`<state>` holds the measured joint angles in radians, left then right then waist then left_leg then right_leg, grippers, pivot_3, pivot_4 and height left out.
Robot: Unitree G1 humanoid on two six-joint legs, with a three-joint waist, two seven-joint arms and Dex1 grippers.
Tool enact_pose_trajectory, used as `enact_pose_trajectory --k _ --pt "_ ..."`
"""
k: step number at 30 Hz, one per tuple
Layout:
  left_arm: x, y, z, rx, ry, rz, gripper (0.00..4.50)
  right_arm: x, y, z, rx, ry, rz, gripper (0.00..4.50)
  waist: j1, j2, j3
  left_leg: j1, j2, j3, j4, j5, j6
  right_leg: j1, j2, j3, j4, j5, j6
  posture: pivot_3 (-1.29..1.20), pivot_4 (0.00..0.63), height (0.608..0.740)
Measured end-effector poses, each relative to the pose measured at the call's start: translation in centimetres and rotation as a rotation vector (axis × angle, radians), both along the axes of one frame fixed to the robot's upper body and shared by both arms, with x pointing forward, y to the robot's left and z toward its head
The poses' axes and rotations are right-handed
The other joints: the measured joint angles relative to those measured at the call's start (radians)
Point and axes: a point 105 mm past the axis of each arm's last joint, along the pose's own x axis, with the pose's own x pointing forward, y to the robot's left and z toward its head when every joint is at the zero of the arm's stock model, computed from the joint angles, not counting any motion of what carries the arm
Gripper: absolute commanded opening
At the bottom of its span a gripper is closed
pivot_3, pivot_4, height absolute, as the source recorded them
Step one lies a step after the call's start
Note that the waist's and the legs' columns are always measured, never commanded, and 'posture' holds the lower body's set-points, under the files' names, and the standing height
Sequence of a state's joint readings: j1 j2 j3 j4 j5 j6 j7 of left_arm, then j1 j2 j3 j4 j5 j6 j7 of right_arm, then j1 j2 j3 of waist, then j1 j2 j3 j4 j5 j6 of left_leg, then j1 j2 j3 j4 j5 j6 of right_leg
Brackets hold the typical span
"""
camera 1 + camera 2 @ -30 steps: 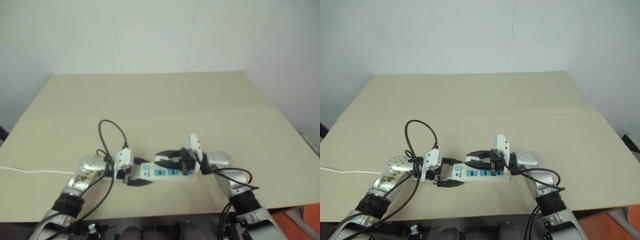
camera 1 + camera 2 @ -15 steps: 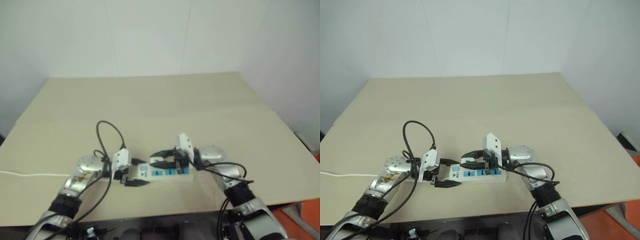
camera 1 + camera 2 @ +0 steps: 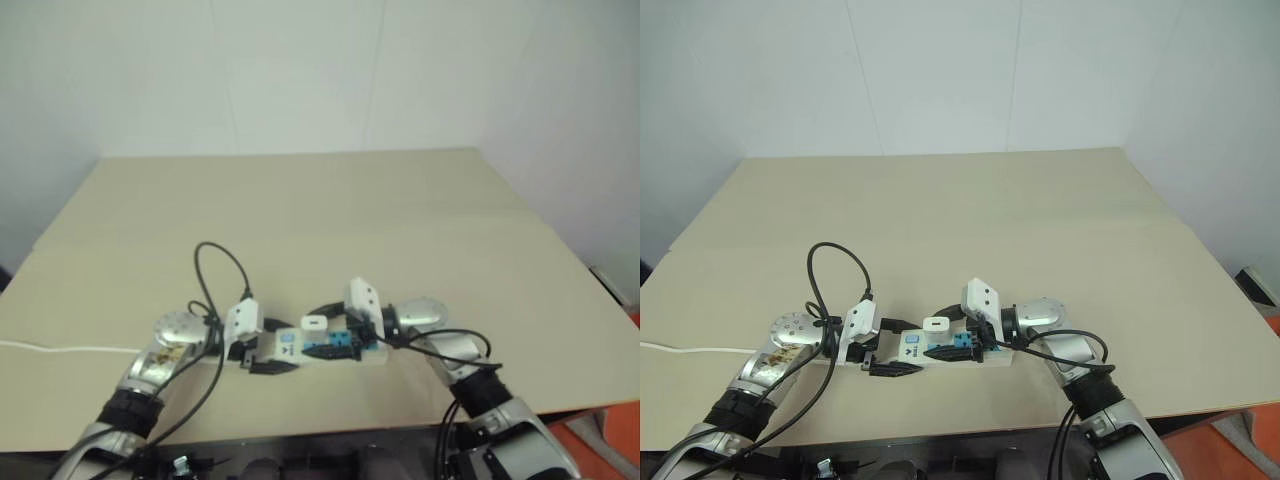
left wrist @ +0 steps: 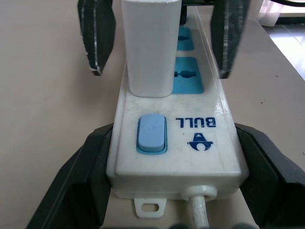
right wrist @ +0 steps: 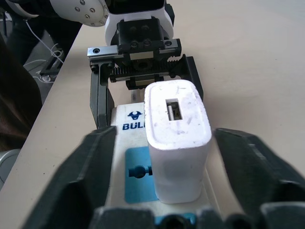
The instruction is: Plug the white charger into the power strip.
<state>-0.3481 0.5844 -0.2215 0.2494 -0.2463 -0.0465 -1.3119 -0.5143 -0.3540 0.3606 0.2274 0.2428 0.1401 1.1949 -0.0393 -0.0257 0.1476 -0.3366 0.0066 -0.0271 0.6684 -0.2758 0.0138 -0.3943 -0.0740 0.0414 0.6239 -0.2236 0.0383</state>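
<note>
Beige table [image 3: 970, 200] against plain white walls [image 3: 940, 70]; orange floor [image 3: 1240, 440] at right corner.

A beige table [image 3: 1040, 230] carries the power strip [image 3: 960, 350] near its front edge.

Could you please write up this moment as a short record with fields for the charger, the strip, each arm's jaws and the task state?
charger: the white charger stands upright in the socket nearest the blue switch
strip: the power strip lies flat on the tan table, its cord end toward the left arm
left gripper: jaws braced on both sides of the strip's switch end
right gripper: jaws open, one on each side of the charger, not touching it
task state: charger looks plugged in
</note>
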Motion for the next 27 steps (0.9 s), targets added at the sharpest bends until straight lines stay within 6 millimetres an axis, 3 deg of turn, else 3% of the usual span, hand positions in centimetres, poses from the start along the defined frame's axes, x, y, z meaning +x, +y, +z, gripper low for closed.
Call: enact_pose_trajectory --k 4,8,14,22,27 --pt "0.2 0.2 -0.5 0.019 0.014 0.026 4.48 0.1 -0.2 0.2 -0.007 -0.005 0.006 4.5 0.002 0.0 0.0 -0.001 0.0 0.0 0.0 0.0 0.0 -0.001 0.0 0.0 0.0 0.0 0.0 0.0 0.15 0.74" --pt "0.3 0.5 -0.2 0.015 0.042 0.038 4.48 0.4 -1.4 0.7 -0.026 0.001 -0.014 4.5 0.016 -0.001 0.001 -0.01 -0.002 0.0 0.0 0.0 0.0 -0.011 -0.002 0.0 0.0 0.0 0.0 0.0 0.15 0.74" --pt "0.5 1.9 2.1 -0.008 0.025 0.059 4.48 0.9 -7.9 2.3 -0.099 -0.01 -0.173 4.5 0.028 -0.001 0.005 -0.034 -0.006 -0.001 0.002 0.0 0.0 -0.035 -0.004 -0.001 0.003 0.006 -0.007 0.0 0.15 0.74" --pt "-1.5 3.6 5.7 -0.049 -0.011 0.06 4.48 -1.5 -12.2 7.5 -0.084 -0.085 -0.226 4.5 0.021 -0.001 0.02 -0.035 -0.004 -0.001 0.002 0.0 0.001 -0.035 -0.004 0.0 0.0 0.005 -0.007 0.0 0.15 0.74" --pt "-3.1 6.5 7.4 -0.04 -0.026 0.18 4.48 -2.5 -15.4 7.8 -0.109 -0.091 -0.344 4.5 0.025 -0.001 0.024 -0.035 -0.004 0.0 0.002 0.0 0.001 -0.035 -0.004 -0.001 0.001 0.005 -0.007 0.0 0.15 0.74"
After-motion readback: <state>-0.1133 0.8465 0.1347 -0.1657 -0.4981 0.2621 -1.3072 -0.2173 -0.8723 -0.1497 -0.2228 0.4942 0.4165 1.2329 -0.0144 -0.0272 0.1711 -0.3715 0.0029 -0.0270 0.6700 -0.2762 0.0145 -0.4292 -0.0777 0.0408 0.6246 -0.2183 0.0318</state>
